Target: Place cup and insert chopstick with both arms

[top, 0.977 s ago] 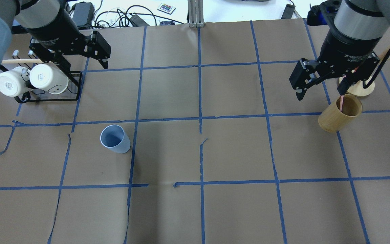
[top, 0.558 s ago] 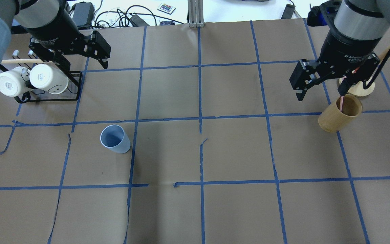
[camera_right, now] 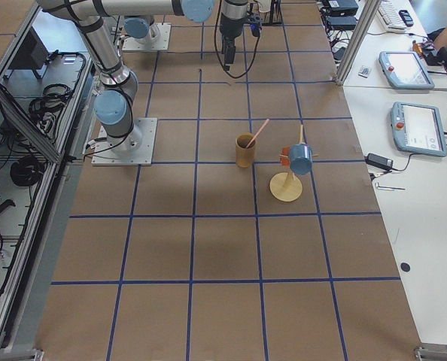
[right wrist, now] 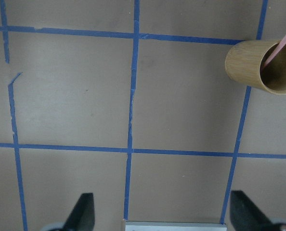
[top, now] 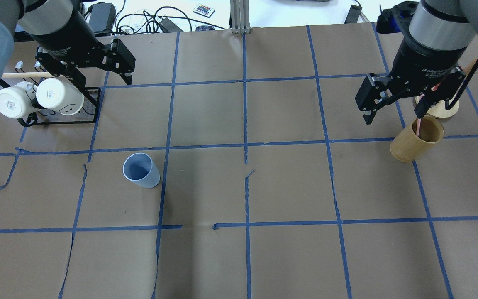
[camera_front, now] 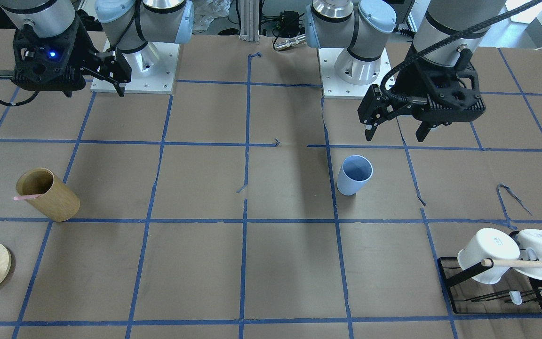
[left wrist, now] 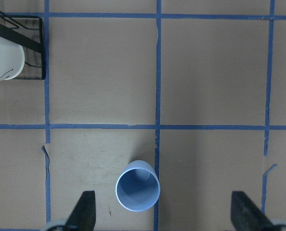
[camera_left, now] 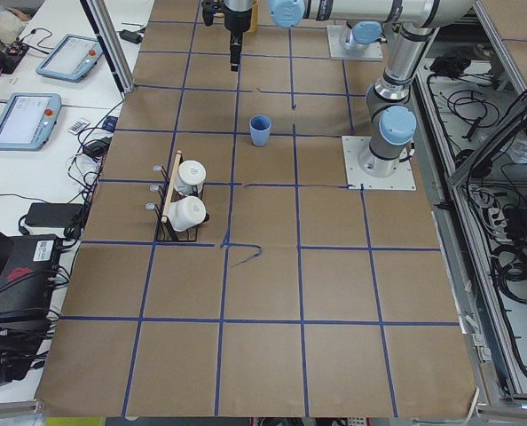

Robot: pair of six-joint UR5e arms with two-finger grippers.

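- Cup [top: 141, 170] stands upright, mouth up, on the paper-covered table [top: 288, 257] in the robot's left half. It sits just beside a blue tape line and nothing touches it.
- Left gripper [camera_front: 395, 136] hangs above and behind the cup, well apart from it. Its jaws are spread wide and hold nothing.
- In the left wrist view the cup lies low between the two fingers [left wrist: 85, 214], nearer the one on the view's left.
- Chopstick [top: 418, 126] leans inside the tan wooden cylinder [top: 416, 144] on the robot's right side, its pink end poking past the rim.
- Right gripper [top: 392, 116] hovers high near the cylinder, jaws also wide apart and empty. In its wrist view the cylinder sits off in the upper corner, not between the fingers.
- The task appears to be at its opening approach, with neither cup nor chopstick yet taken.
- The left arm's next move likely calls for a descent with the jaws astride the cup's wall, centred before they close.
- The right arm would need to shift over the cylinder and pinch the thin exposed end, a narrow, slanted target that leaves little room for misalignment.
- Against the overhead views of a second ago, cup, chopstick and left gripper sit where they were. The right arm's wrist has hardly shifted either.
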